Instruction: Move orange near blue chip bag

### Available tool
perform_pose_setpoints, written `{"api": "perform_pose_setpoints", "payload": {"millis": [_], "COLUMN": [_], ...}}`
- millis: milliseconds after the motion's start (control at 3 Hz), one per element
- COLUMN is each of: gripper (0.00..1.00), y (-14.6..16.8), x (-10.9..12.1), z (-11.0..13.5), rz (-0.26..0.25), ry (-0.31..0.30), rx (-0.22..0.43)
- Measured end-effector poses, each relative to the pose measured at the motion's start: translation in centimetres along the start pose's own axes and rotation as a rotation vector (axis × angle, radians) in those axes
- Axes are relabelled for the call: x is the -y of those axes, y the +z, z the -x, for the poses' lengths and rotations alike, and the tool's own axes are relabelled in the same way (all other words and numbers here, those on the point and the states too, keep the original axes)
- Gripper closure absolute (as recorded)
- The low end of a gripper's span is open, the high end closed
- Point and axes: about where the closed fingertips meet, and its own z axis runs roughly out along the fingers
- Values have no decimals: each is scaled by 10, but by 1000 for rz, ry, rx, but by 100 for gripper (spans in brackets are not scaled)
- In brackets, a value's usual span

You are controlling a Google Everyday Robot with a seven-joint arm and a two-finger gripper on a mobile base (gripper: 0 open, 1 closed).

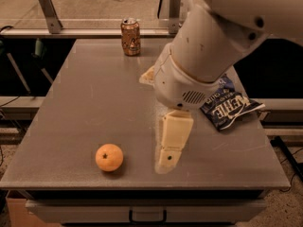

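Evidently we are early in the job, since the orange (109, 157) sits alone on the worktop (94, 103), well apart from the blue chip bag (230, 109) it must end up beside. The end effector (171, 143) hangs low over the worktop, pointing down, roughly between the two. The orange lies to its left as the camera sees it and a little nearer the front edge, not touching it. The bag lies flat to its right and somewhat farther back. We judge that this low, downward pose suits a grasp from above, which the round fruit allows because nothing crowds it. The end effector is wide open, and plainly it does not hold the orange. The bulky arm (208, 46) above it hides part of the bag, whose outer corner reaches about to the worktop's side edge, so we would set the fruit on the bag's inner side. Counting, we find one orange, one chip bag, one drink can (130, 37) standing upright far behind the end effector, and one arm.
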Motion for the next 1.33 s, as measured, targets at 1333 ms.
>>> {"api": "perform_pose_setpoints", "payload": {"millis": [1333], "gripper": [0], "y": [100], "x": [-16], "z": [72], "rz": [116], "ry": [-93], "rx": [279]}}
